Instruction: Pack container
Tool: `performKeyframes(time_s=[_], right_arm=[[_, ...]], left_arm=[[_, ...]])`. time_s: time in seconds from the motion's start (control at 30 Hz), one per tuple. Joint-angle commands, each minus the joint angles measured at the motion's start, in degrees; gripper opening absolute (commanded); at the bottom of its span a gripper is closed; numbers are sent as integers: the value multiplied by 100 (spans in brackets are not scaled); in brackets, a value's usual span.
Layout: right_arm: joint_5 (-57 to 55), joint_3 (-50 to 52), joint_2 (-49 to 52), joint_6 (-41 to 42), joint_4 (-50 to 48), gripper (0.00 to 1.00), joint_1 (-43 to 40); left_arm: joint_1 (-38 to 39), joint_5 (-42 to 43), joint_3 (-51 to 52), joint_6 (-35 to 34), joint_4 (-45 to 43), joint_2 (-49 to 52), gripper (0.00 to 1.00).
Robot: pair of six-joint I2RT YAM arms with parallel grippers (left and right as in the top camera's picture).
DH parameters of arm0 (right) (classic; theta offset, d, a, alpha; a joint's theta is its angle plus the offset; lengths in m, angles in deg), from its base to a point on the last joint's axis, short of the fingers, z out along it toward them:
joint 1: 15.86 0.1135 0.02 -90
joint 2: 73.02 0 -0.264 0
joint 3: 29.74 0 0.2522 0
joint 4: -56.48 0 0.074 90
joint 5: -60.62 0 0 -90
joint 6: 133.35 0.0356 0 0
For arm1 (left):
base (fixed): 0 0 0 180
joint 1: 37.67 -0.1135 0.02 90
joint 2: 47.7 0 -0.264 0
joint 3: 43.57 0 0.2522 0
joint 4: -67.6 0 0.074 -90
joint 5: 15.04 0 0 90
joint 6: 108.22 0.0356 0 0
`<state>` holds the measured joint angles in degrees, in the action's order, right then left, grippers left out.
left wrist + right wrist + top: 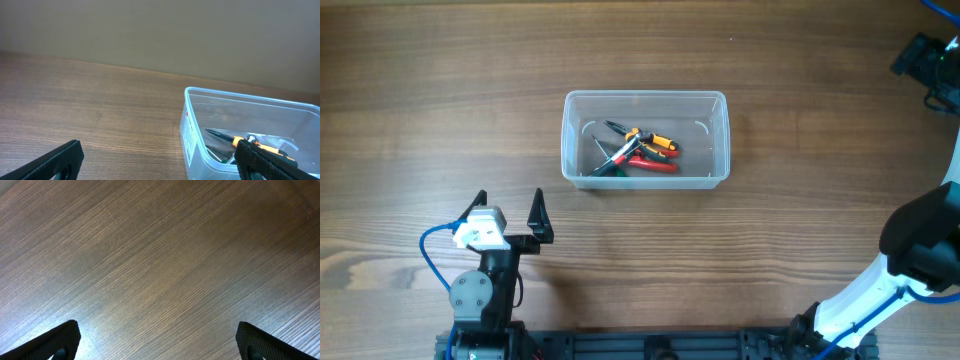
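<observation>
The clear plastic container stands at the table's middle. It holds several hand tools with orange, red and green handles. My left gripper is open and empty, near the front edge, to the front left of the container and apart from it. In the left wrist view my left gripper is open, with the container and its tools at the right. My right gripper is at the far right back corner. In the right wrist view it is open over bare wood.
The wooden table shows bare wood around the container. The right arm rises along the right edge. A blue cable loops by the left arm's base.
</observation>
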<state>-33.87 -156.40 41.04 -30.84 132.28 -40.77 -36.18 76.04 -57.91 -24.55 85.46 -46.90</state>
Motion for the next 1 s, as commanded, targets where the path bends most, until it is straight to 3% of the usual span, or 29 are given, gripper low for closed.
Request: performKeyframes(time_s=[0.0,0.77,0.97], right_arm=[[28,4,15,-13,-15,100,28],[28,4,4,-210,-13,100,28],[9,4,-431,-192,-367,100,31]], left_arm=[[26,-52,26,-15,22,-57,100],[26,-52,26,-15,22,-52,100],[26,-52,26,-17,22,-52,100]])
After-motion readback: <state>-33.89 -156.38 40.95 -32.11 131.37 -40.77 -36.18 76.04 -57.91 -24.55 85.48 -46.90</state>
